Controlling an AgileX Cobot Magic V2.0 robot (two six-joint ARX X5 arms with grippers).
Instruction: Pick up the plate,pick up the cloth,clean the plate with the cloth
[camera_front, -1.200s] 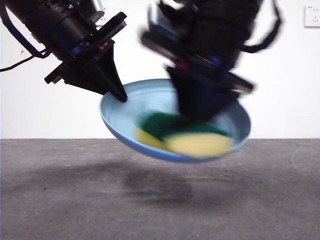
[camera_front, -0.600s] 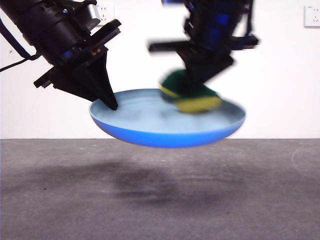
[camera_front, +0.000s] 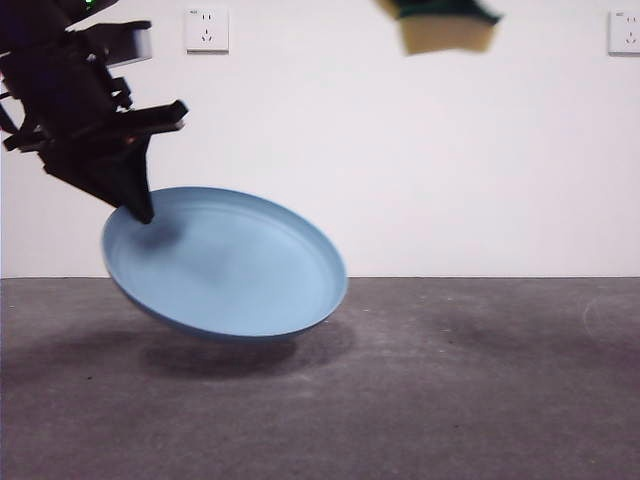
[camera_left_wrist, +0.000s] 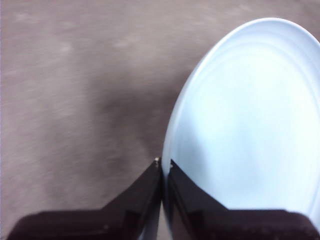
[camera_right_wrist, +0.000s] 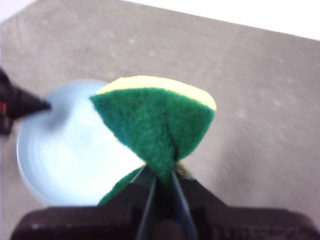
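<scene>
- Above the grey table (camera_front: 480, 400): light-blue plate (camera_front: 230, 265), tilted, rim clamped by left gripper (camera_front: 140, 210).
- High above, well apart: green-and-yellow sponge (camera_right_wrist: 157, 120), pinched folded in right gripper (camera_right_wrist: 162, 180); open room between.

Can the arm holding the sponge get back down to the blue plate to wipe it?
Probably yes. The right gripper holds the sponge high above the plate, whose open face is bare, with only the left gripper pinching its rim.
</scene>
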